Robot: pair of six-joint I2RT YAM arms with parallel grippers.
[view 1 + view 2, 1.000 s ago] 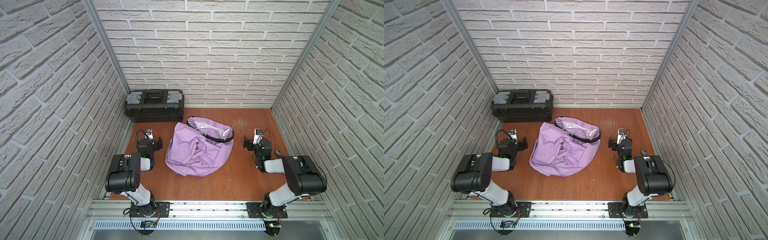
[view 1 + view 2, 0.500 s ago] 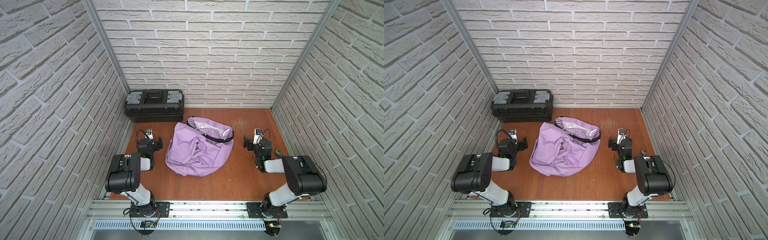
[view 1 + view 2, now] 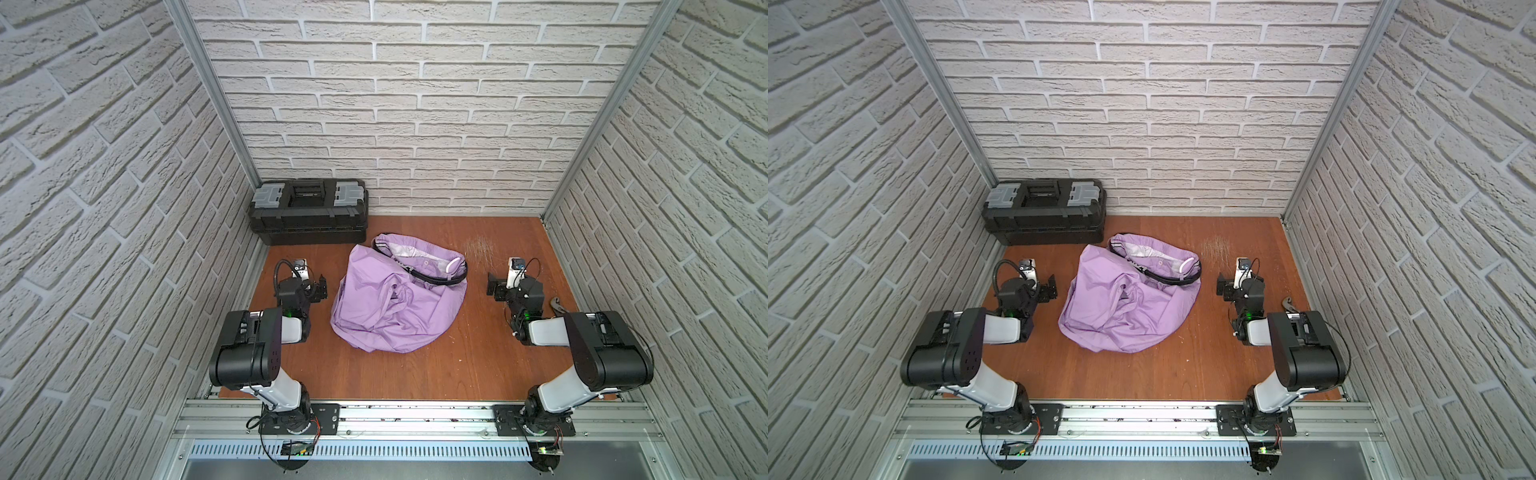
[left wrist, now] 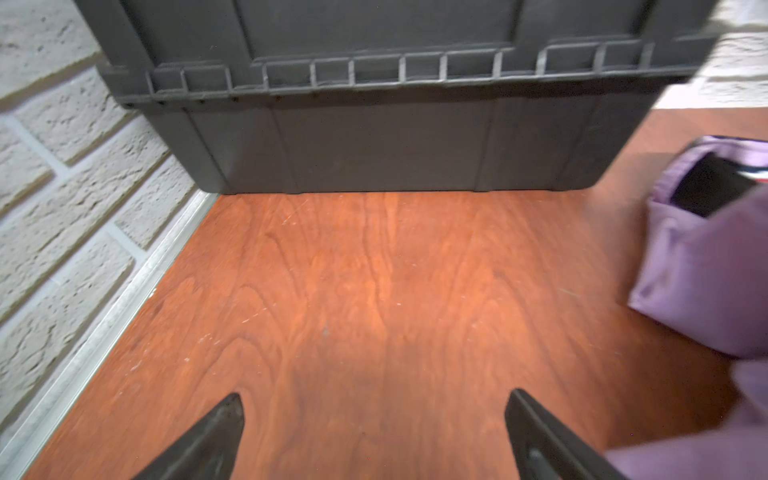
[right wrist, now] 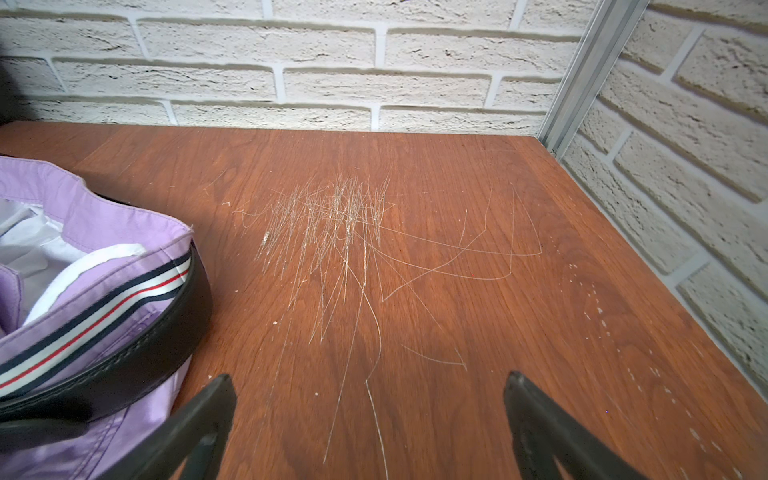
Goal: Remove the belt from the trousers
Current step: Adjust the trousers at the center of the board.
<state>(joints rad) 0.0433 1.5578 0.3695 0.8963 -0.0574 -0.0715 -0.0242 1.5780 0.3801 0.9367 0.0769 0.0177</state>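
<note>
Trousers [image 3: 390, 307], belt [image 3: 432, 279] threaded, centre frame
Both lie between left end effector [image 3: 320, 287] and right end effector [image 3: 493, 286], each spread and empty; nothing moved since earlier.

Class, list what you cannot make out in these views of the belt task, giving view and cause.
- Belt buckle: seen only small in the top views; the right wrist picture's edge cuts the strap off.
- Trousers legs: top views, lost in the bunched heap.
- Toolbox lid: left wrist view, cut off by the edge, blurred.
- Small grey item beside the right arm: top views, too small to name.
</note>
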